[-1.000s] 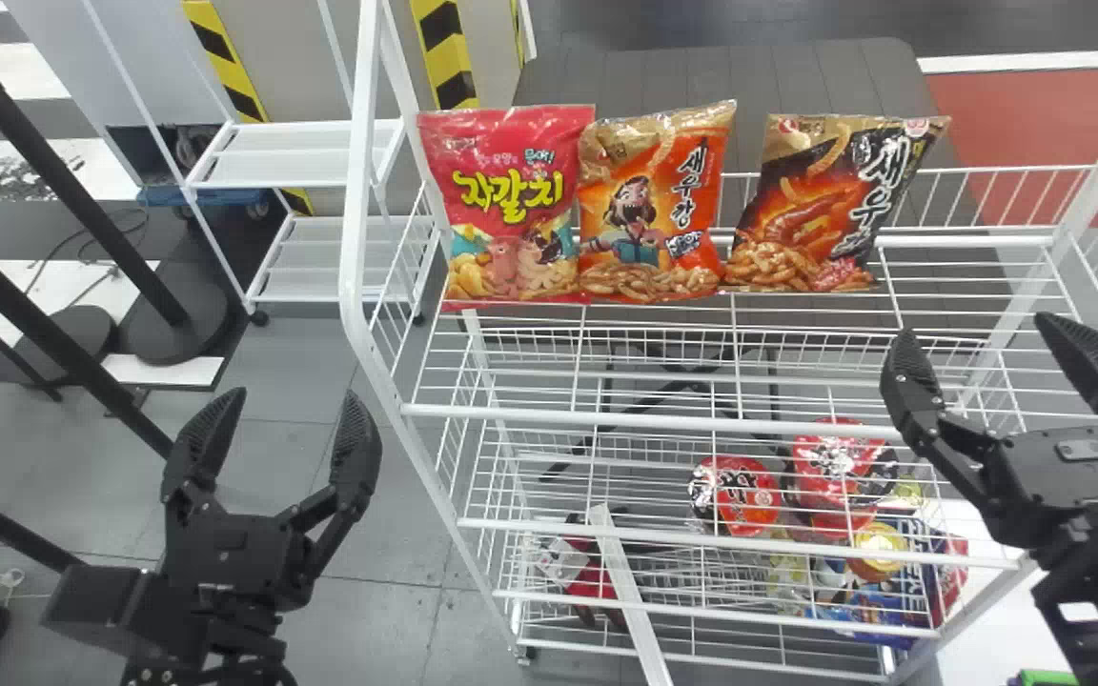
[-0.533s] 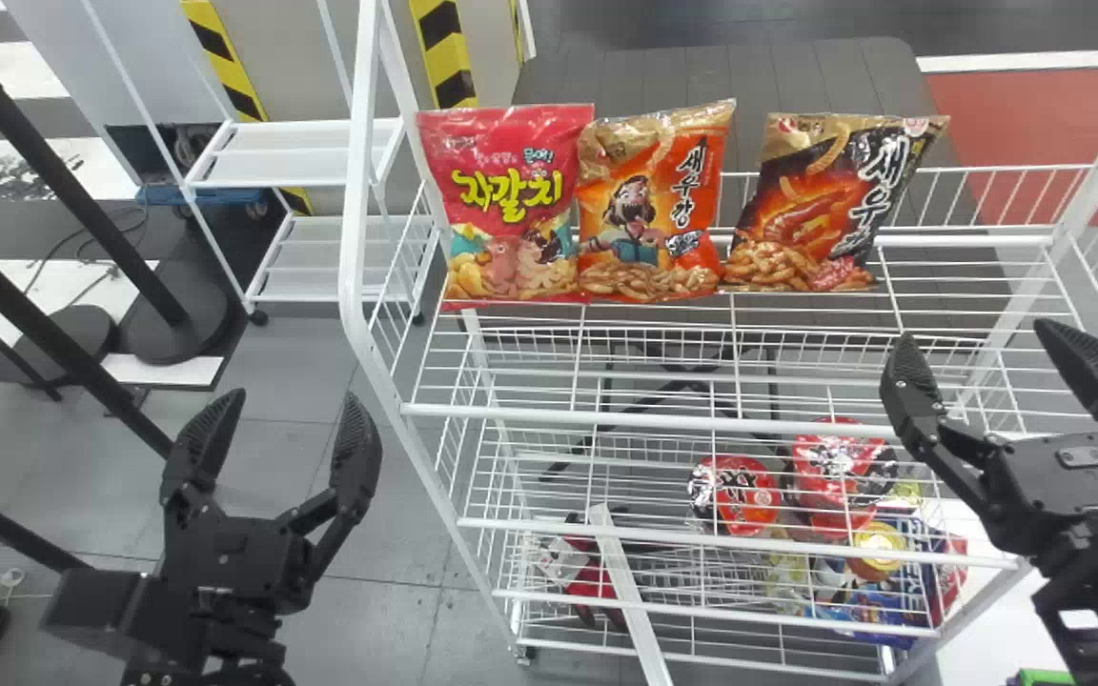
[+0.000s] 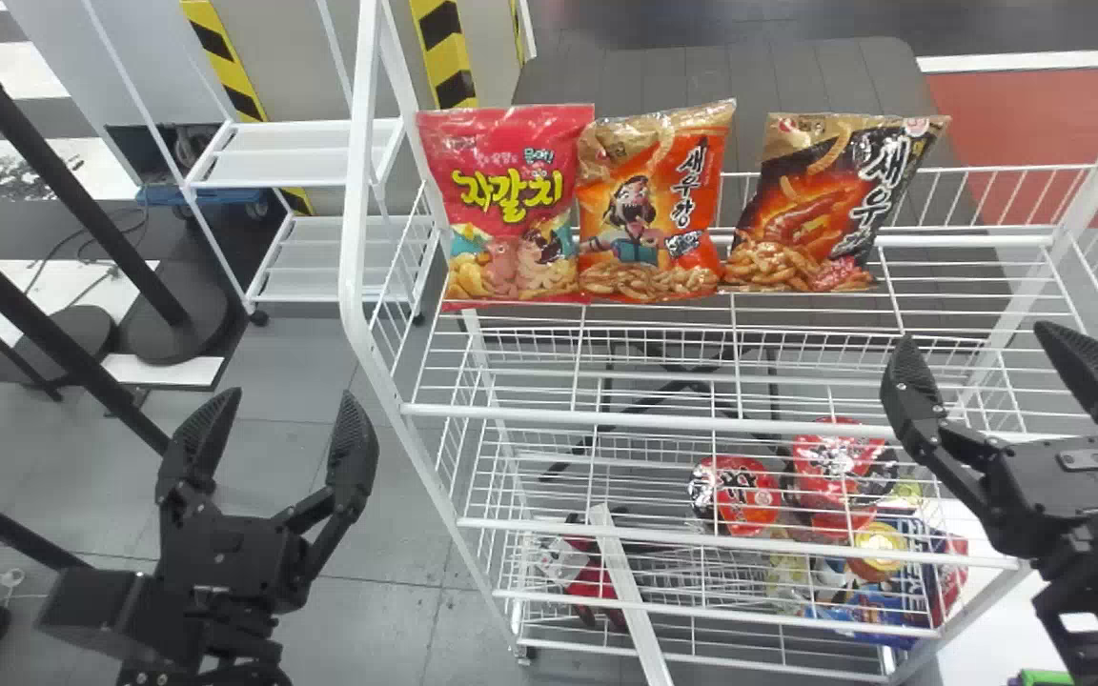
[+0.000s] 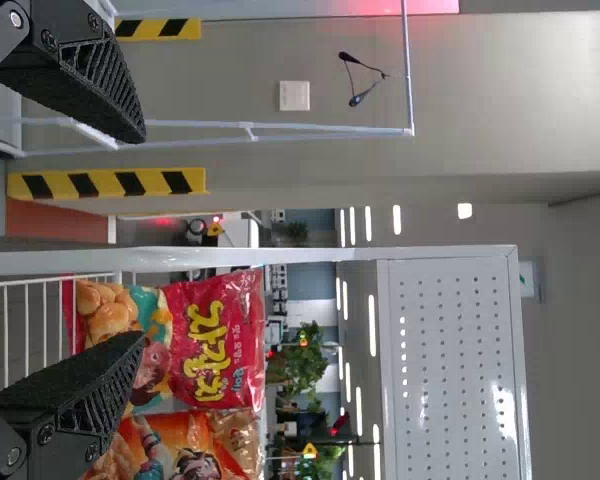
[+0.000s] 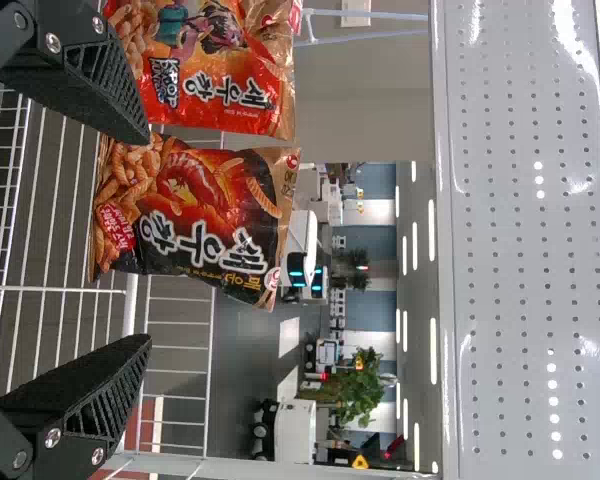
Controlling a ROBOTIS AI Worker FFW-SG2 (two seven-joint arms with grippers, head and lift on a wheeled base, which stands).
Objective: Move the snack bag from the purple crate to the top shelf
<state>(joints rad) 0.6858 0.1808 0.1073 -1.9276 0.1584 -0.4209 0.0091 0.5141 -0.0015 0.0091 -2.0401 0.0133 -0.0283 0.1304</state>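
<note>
My left claw [image 3: 289,402] hung at eight o'clock, outside the white wire rack [image 3: 353,238], its fingers spread with nothing between them; I judged it was parked there to stay out of the way.

On the top shelf [image 3: 644,419], between eleven and twelve o'clock, stood the red snack bag [image 3: 516,205], front turned to me, perhaps so its label could be read. The orange snack bag [image 3: 649,214] stood at one o'clock, its edge against the red one, likely so each helped keep the other upright. Low in the rack, at four o'clock, lay a red wrapped pack [image 3: 740,495]. The black-and-orange snack bag [image 3: 816,210] was at two o'clock, its foot close to the orange bag's and its top tilted away to the right, as a soft bag will lean when its filling sinks.

I could not tell for sure which bag was the one meant, but this last, nearest my right claw [image 3: 976,335], seemed likeliest. That claw hung at three o'clock, spread wide and gripping nothing, the bags standing without it. I took the job as probably done; a careless nudge while backing off could have tipped the leaning bag.
</note>
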